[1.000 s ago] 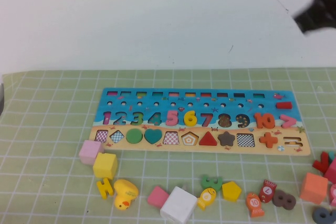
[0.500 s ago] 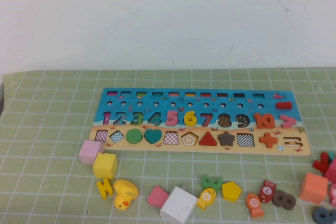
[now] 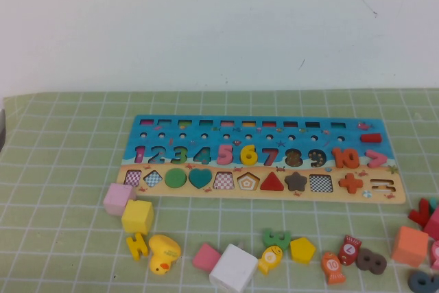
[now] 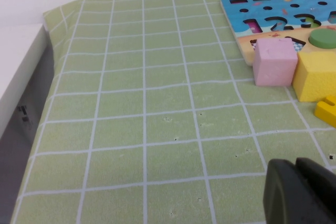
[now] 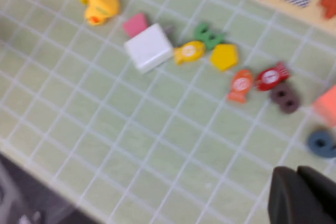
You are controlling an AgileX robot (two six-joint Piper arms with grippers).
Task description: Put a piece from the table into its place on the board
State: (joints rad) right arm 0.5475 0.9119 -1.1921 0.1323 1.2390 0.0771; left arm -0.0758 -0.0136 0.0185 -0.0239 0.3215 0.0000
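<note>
The number-and-shape board [image 3: 260, 123] lies flat in the middle of the green mat. Its pentagon slot [image 3: 247, 182] and several checkered slots show empty. Loose pieces lie in front of it: a yellow pentagon [image 3: 302, 249], green 3 [image 3: 276, 239], pink square [image 3: 206, 256], brown 8 [image 3: 371, 259] and fish pieces. Neither gripper shows in the high view. My left gripper [image 4: 296, 187] is shut and empty, over bare mat short of the pink cube [image 4: 274, 61]. My right gripper [image 5: 297, 192] is shut and empty, above the mat near the grey-blue ring [image 5: 321, 143].
A pink cube [image 3: 118, 198], yellow cube [image 3: 138, 215], yellow duck [image 3: 163, 253] and white cube [image 3: 233, 268] lie front left. An orange cube [image 3: 410, 245] and red pieces [image 3: 420, 212] lie at the right edge. The mat's left edge [image 4: 50, 40] drops off beside a white wall.
One second ago the right arm showed dark in the high view's top right corner; it has since left that view. The board and pieces have not moved.
</note>
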